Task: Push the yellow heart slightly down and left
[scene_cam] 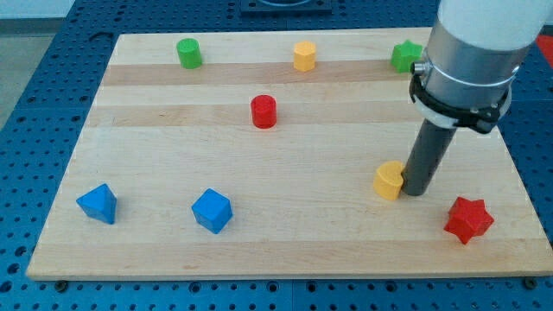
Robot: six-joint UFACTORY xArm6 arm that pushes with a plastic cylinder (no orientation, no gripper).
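The small, rigid yellow heart-shaped block [390, 180], judged light and free-sliding, sat lower right on the wooden bench [285, 250], my tip [416, 192] touching its right side; no hand fitted.

We see bright, even overhead light on the wooden board [294, 242], blocks casting only short soft shadows. Focus stays sharp throughout, though glare washes out the arm's white housing [484, 26].

Light wood board [285, 250] on blue perforated bench [34, 86], even lighting.
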